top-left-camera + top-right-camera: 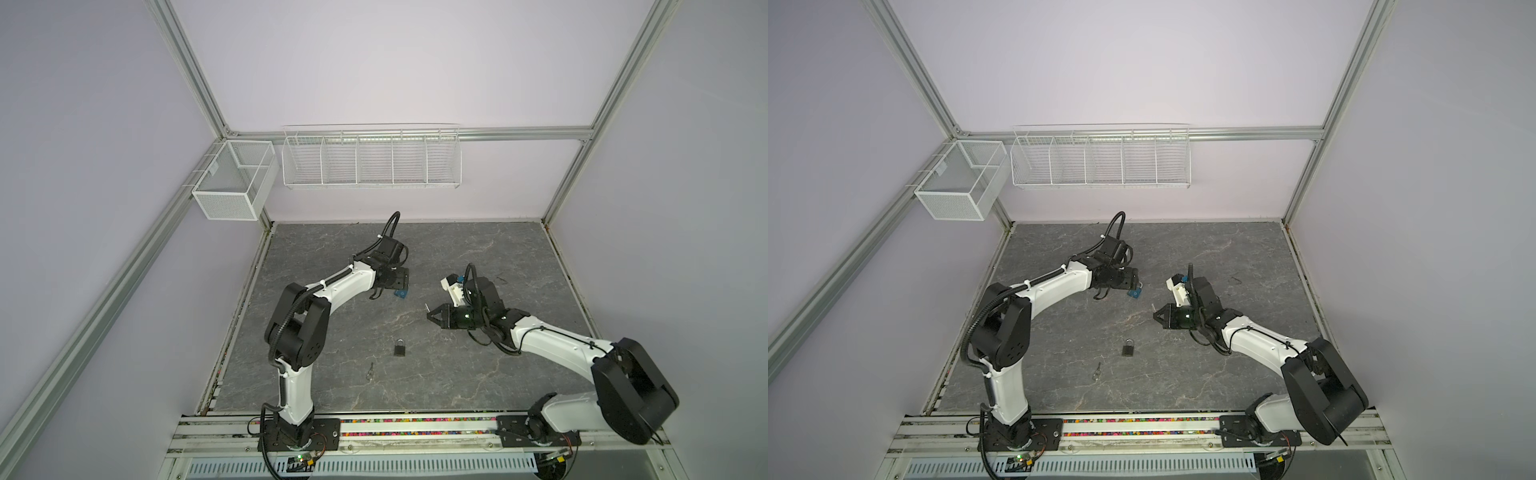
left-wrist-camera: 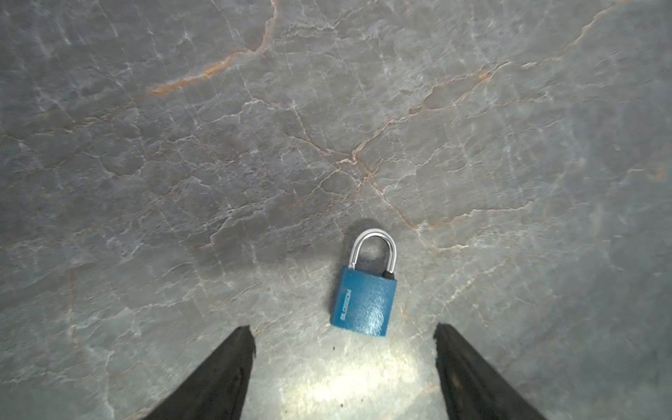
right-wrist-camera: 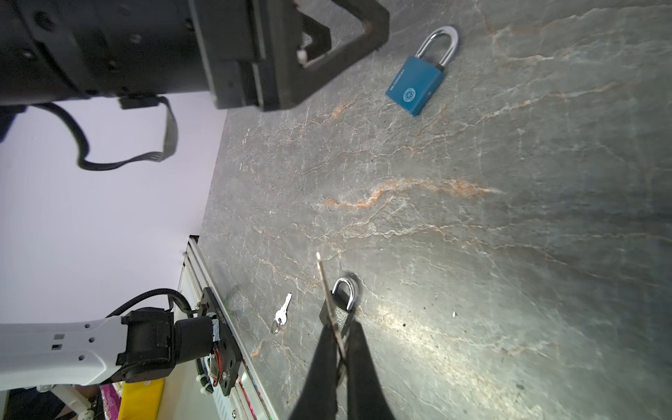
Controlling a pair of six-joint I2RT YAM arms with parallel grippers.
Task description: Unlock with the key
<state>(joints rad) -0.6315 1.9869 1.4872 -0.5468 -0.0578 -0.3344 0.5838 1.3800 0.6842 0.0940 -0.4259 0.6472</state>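
The left hand (image 2: 343, 327) hangs released, fingers spread, just short of the blue padlock (image 2: 363, 302), which lies flat on the counter (image 2: 145, 145) with its shackle closed. The right hand (image 3: 342, 331) is clenched on a key (image 3: 324, 280), its blade jutting free. A dark padlock (image 1: 400, 347) and a 2nd key (image 1: 370, 370) lie nearer the arm bases. With 2 locks and 2 keys, a mismatch is possible. The thin blade could twist in the grip, or the flat padlock could skid as the fingers close.
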